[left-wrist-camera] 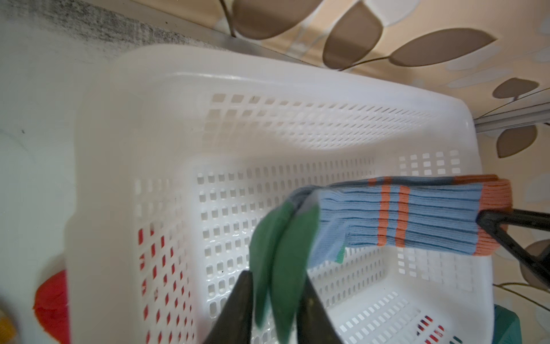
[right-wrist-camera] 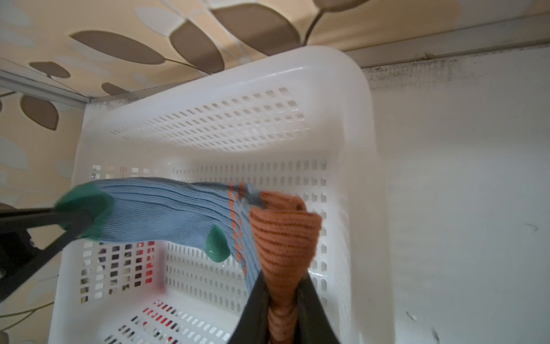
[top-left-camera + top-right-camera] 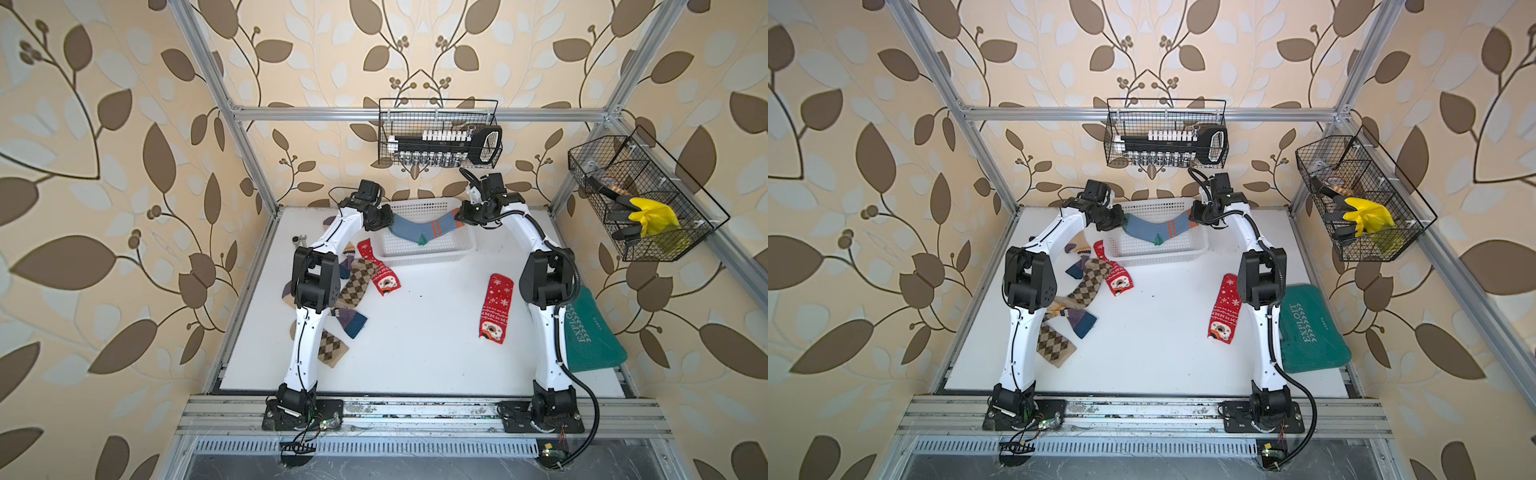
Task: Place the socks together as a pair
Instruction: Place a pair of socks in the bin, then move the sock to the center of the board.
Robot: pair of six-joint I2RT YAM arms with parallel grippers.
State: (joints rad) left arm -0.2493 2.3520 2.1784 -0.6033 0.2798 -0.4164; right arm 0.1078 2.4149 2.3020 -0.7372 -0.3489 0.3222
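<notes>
Two blue-grey socks with green toes and orange stripes lie together and sag between my grippers above the white basket. My left gripper is nearly closed, and the two green toes are pinched between its fingers. My right gripper is shut on the bunched orange cuffs. On the table lie two red Christmas socks. Two brown argyle socks and beige socks with purple toes are partly hidden under my left arm.
A dark green bag lies by the right arm's base. Wire baskets hang on the back frame and on the right frame. A small metal tool sits at the table's far left edge.
</notes>
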